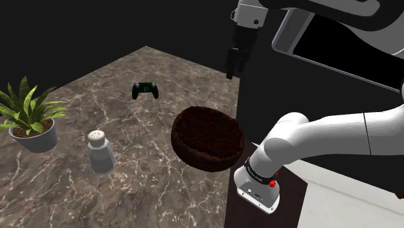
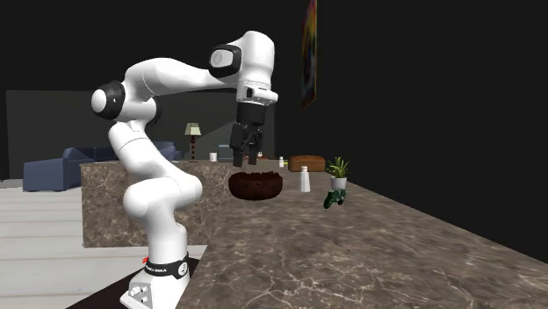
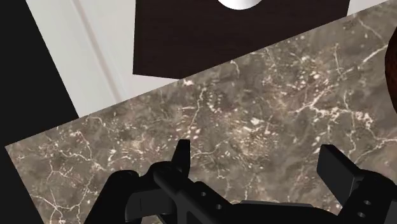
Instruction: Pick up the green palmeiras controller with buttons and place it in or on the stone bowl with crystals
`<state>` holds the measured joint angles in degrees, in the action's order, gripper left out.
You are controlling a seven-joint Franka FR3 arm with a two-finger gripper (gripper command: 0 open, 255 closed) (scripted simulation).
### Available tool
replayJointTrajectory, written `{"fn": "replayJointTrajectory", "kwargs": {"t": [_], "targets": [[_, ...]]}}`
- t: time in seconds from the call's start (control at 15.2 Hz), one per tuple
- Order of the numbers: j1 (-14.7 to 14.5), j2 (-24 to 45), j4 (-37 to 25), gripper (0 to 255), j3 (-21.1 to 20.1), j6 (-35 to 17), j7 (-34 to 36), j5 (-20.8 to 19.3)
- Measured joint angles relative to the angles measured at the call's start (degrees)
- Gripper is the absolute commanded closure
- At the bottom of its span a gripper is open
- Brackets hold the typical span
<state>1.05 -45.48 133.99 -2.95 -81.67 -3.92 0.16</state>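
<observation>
The gripper hangs high over the edge of the marble counter, and its fingers stand apart with nothing between them. The dark green controller lies on the counter, well apart from the gripper. In the shoulder view it is left of the dark brown bowl.

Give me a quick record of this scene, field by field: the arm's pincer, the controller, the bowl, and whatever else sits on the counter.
Pincer: open, empty, raised above the counter
Controller: green, lying on the counter, apart from the bowl
Bowl: dark brown, on the counter near the arm
Others: shaker and potted plant, toward the shoulder view's left
Progress: controller not yet picked up
</observation>
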Motion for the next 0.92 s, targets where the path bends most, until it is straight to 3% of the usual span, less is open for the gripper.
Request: {"fn": "replayJointTrajectory", "kwargs": {"t": [0.26,0.92], "targets": [[-0.72,3.48,-1.28,0,-1.97,-2.02,1.06,0.51],[-3.39,22.41,-11.98,0,-11.80,-9.14,7.56,0.31]]}}
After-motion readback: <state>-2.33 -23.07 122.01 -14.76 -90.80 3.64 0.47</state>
